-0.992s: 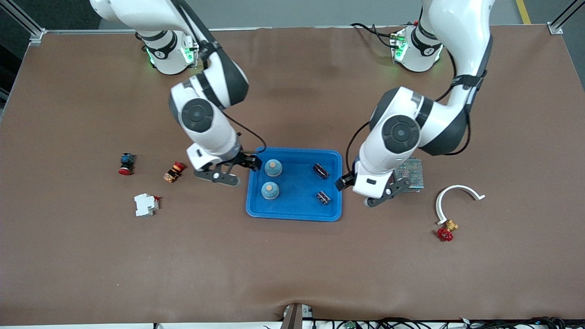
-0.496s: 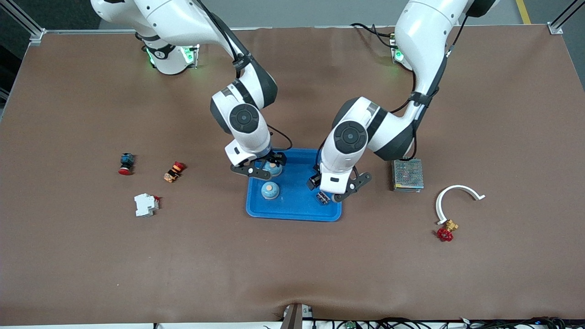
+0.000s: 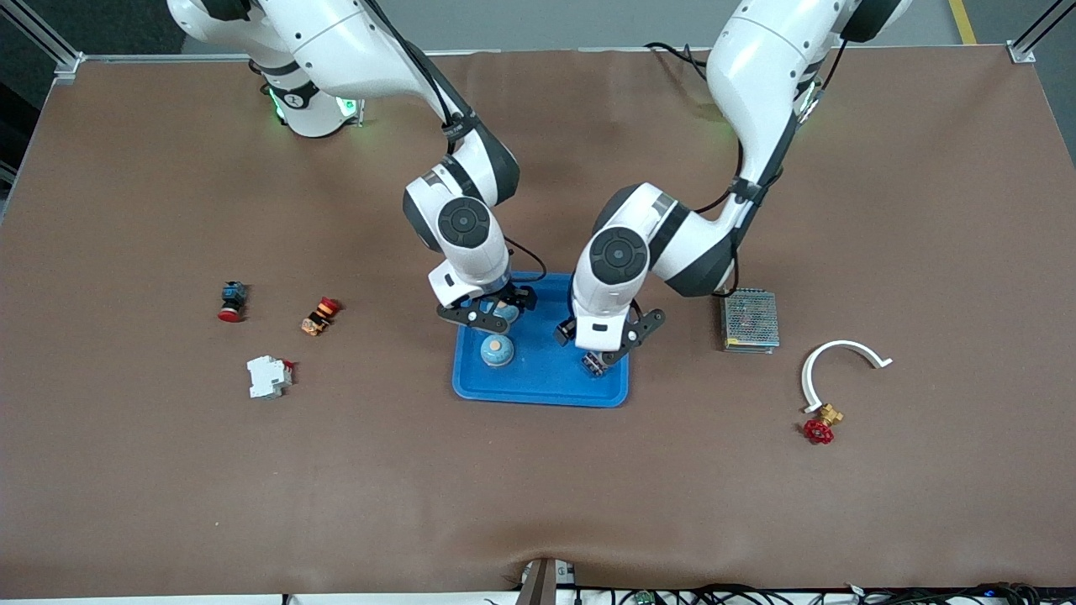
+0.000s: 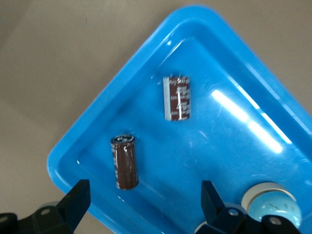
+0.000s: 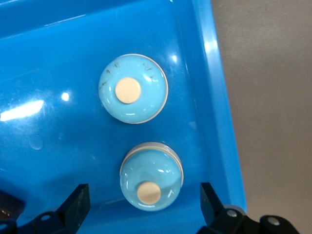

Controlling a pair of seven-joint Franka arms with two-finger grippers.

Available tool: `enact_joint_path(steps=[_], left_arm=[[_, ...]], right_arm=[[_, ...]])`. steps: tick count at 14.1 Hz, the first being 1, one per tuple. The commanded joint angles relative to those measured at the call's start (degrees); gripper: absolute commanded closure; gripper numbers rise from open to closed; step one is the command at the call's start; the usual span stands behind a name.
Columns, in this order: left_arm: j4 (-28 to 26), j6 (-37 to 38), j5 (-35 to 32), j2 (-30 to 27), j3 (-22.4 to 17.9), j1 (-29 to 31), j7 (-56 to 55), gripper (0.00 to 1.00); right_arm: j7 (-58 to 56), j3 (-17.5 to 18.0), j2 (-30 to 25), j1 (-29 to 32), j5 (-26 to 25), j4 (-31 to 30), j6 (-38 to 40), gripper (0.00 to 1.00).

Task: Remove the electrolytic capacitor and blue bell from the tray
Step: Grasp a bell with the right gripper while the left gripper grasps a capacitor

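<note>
A blue tray holds two light-blue bells and two dark capacitors. My right gripper is open over the bell farther from the front camera; in the right wrist view my gripper straddles that bell, the other bell apart. The nearer bell stands free. My left gripper is open over the capacitors; one capacitor peeks out below it. In the left wrist view my gripper is just off one capacitor; the other capacitor lies apart.
Toward the right arm's end lie a red push button, an orange-red switch and a white breaker. Toward the left arm's end lie a metal mesh box, a white curved piece and a red valve.
Both arms have swung in from beside the tray to over it. The right gripper now straddles the farther bell; the left gripper now hangs over the capacitors. Both stay open.
</note>
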State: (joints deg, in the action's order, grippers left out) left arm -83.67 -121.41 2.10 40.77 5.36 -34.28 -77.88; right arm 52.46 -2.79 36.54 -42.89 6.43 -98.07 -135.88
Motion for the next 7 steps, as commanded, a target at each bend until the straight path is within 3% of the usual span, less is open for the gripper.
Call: enact_joint_path(steps=[1, 7], left_arm=[[0.9, 0.0, 0.1, 1.4, -0.6, -1.3, -3.4, 0.0], [-5.4, -5.8, -0.8, 1.2, -0.6, -0.9, -3.6, 0.0]], right_arm=[[1.2, -0.8, 1.3, -0.9, 0.0, 0.9, -1.6, 0.0], [1.2, -0.8, 3.1, -1.1, -0.1, 0.9, -3.2, 0.0]])
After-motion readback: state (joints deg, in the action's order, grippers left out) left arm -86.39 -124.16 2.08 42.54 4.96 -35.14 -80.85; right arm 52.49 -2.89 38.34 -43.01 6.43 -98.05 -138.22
